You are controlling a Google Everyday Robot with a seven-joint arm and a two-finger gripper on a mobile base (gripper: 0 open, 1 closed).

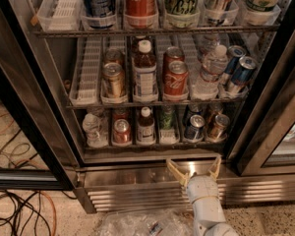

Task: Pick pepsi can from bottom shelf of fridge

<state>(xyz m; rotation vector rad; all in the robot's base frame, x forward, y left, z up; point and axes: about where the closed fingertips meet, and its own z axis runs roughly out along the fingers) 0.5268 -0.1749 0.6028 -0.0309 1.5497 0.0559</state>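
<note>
In the open fridge (137, 193) before you, the pepsi can (193, 127) stands ungrasped on the bottom shelf (137, 146), your end effector (193, 162) hangs spread just below it at the sill, so reaching in, gripping and lifting are all left.
</note>
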